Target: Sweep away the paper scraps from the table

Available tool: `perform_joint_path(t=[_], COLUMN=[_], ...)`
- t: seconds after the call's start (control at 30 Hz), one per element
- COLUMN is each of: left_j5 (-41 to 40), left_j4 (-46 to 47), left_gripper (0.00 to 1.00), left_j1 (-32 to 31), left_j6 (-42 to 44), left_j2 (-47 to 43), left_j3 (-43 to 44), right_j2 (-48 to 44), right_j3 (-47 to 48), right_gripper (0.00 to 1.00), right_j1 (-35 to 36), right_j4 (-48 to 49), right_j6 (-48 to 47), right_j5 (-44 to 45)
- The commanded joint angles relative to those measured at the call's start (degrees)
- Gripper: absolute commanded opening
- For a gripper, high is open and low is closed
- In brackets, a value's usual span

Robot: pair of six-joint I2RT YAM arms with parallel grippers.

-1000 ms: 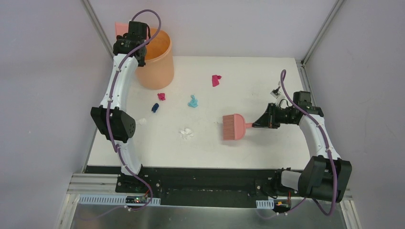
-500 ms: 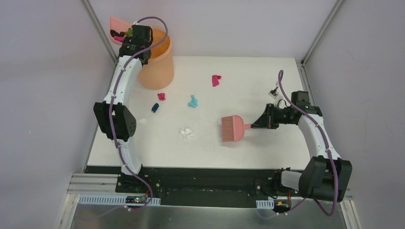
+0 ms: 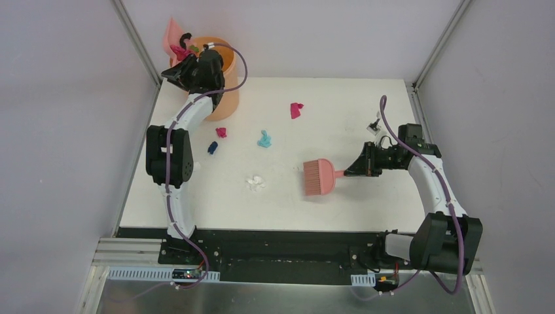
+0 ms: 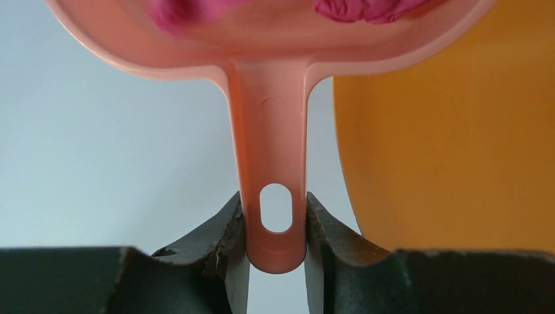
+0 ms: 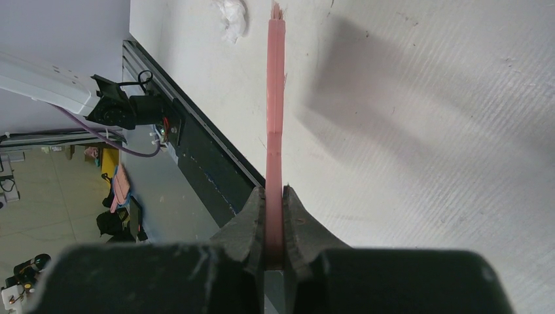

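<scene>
My left gripper is shut on the handle of the salmon-pink dustpan, which is raised and tipped steeply at the rim of the orange bucket. Magenta paper scraps lie in the pan. My right gripper is shut on the handle of the salmon-pink brush, whose bristles are held above the white table. Loose scraps lie on the table: magenta, magenta, light blue, dark, white.
A small white and black clip-like object is mounted on my right wrist. Metal frame posts rise at the far corners. The black front edge runs along the near side.
My left arm has swung the dustpan from behind the bucket up over its rim and tipped it steeply. The right arm and brush have barely shifted.
</scene>
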Motion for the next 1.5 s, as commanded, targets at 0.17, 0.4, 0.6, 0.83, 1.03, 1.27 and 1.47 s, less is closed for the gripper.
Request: perform_joint_path(t=[0.17,0.4,0.6,0.83,1.03,1.27,1.47], left_j5=[-2.3,-2.0,-0.53,-0.74,1.03,0.37,-0.58], left_j4=[10.5,7.65,16.79,22.21,37.09,14.91,13.3], left_gripper=[0.0,0.0,0.0,0.0,0.0,0.0,0.0], left_j1=[-0.79,-0.83,-2.42,-4.14,-4.93,-4.04,-3.66], left_j6=[5.99,3.76,15.59,20.33,25.01,13.18,13.17], left_j2=[-1.62,-3.13,-5.98,-5.27,-8.36,-8.33,-8.23], left_j3=[-1.12,-1.87,-5.23,-7.76,-7.45,-9.1,-9.47], right_j2=[-0.82,-1.25,-1.52,-2.25,-2.49,-2.59,-2.94], right_j3=[2.64,2.62,2.55,2.53,2.53,2.54,2.49], right_gripper=[0.0,0.0,0.0,0.0,0.0,0.0,0.0], right_j1=[0.32,0.32,0.33,0.32,0.36,0.41,0.45], right_j4=[-0.05,-0.02,0.02,-0.07,-0.15,-0.33,-0.28], right_j6=[-1.7,-1.69,-1.69,-1.76,-1.97,-2.12,-2.03], right_j5=[-0.65,-0.42,-0.32,-0.1,-0.19,-0.09,0.2])
